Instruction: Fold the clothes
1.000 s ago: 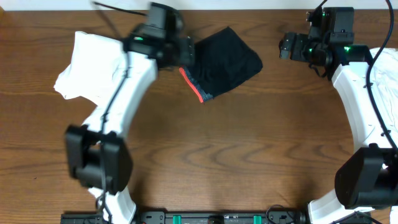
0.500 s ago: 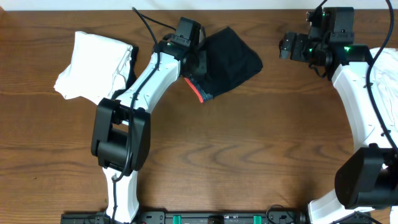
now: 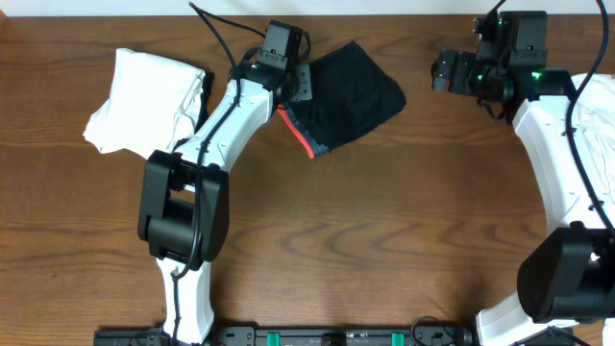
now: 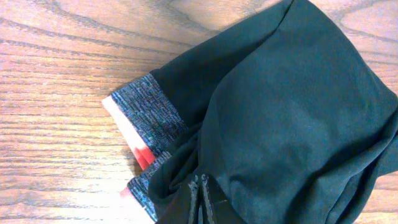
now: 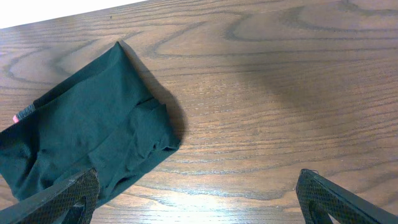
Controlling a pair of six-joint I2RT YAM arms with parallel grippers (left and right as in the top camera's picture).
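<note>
A black garment (image 3: 351,94) with a grey and red waistband (image 3: 300,135) lies crumpled at the back middle of the table. It fills the left wrist view (image 4: 286,106) and shows at the left of the right wrist view (image 5: 93,130). My left gripper (image 3: 302,83) is shut, its fingertips (image 4: 200,190) pressed together in the air above the garment's left part; no fabric shows between them. My right gripper (image 3: 440,73) is wide open and empty (image 5: 199,199), above bare wood to the right of the garment. A white garment (image 3: 144,96) lies bunched at the back left.
The table is dark brown wood (image 3: 384,231). More white fabric (image 3: 598,125) lies at the right edge behind my right arm. The table's back edge runs just behind the garments.
My left arm swung right from beside the white garment to the black garment, then drew back slightly. The right arm and both garments have not moved.
</note>
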